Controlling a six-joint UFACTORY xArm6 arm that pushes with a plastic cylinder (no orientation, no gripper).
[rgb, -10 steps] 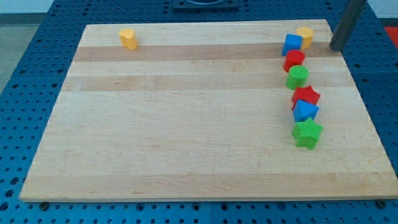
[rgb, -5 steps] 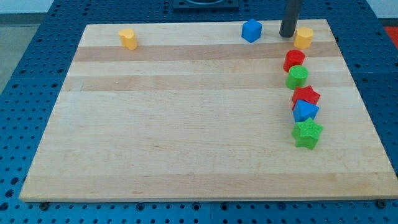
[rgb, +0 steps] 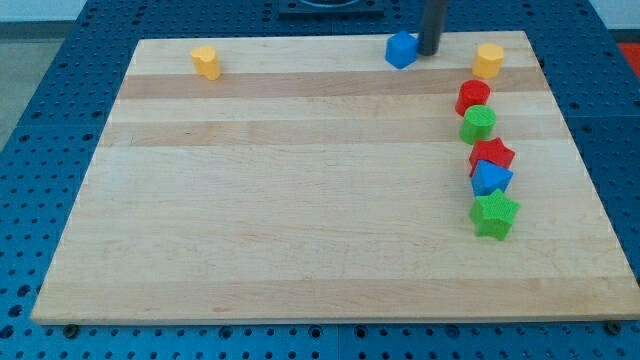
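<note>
My tip (rgb: 428, 53), a bare rod with no jaws to open or close, sits at the board's (rgb: 300, 200) top edge, touching the blue cube's (rgb: 401, 49) right side, the yellow block (rgb: 488, 60) well to its right.

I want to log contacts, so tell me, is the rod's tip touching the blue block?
Touching, as far as it shows: in the camera view my tip sits against the right side of the blue cube, no board visible between them.

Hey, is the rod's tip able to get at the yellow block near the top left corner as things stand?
Probably yes. My tip sits against the blue cube, which lies between it and the yellow block; bare board lets it skirt the cube.
</note>
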